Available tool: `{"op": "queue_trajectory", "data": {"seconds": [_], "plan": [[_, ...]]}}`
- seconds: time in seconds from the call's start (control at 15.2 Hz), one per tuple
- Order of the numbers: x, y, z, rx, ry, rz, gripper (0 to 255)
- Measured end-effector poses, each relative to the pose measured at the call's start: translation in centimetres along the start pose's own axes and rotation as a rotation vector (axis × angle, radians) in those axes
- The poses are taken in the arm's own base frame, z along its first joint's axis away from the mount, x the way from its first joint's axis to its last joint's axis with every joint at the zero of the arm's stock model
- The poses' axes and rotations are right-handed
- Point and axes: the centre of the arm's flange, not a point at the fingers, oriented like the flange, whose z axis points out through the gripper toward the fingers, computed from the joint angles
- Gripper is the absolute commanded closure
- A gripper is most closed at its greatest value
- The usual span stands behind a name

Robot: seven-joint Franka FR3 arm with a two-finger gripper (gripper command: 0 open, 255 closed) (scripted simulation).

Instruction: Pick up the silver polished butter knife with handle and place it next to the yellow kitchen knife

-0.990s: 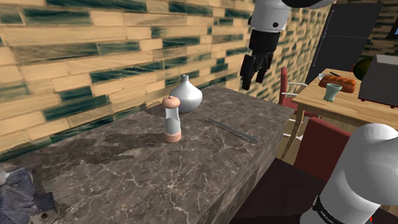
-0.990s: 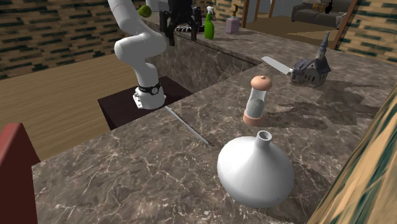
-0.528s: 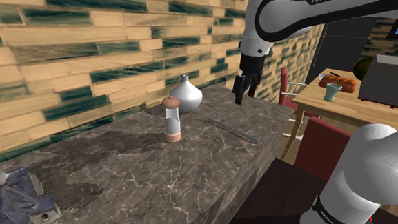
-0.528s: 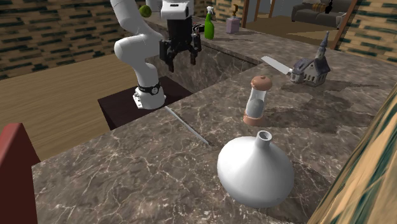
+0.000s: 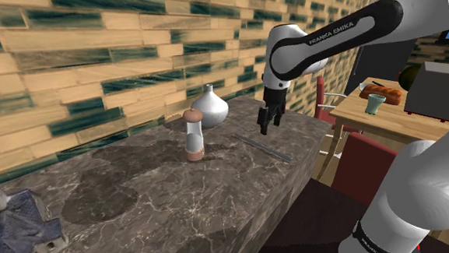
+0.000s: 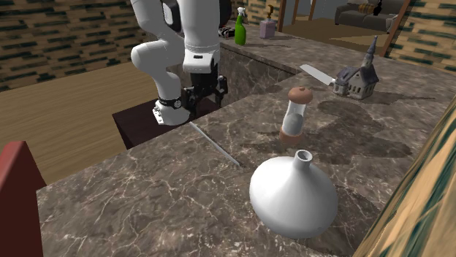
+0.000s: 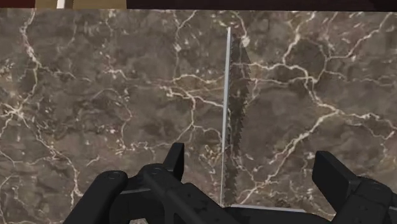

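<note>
Gripper [image 5: 269, 126] wide open | hovers over knife [image 7: 226, 108] | knife lies flat on marble surface [image 7: 95, 95], seen between fingers [image 7: 173, 160], not gripped

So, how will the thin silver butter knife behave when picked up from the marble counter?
The thin silver butter knife looks stiff and light: a narrow straight strip. Lying flat on the dark marble counter, it probably slides rather than rolls, and may be hard to pinch.
</note>
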Motion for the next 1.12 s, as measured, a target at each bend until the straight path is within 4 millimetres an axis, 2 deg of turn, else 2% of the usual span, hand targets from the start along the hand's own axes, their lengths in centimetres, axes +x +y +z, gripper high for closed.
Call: {"op": "queue_trajectory", "data": {"seconds": [0.2,0.59,1.12], "plan": [[1.4,1.2,3.4,0.002,-0.017,-0.001,0],[1.4,1.2,6.9,0.002,-0.02,-0.001,0],[1.5,1.2,7.7,0.002,-0.02,-0.001,0]]}}
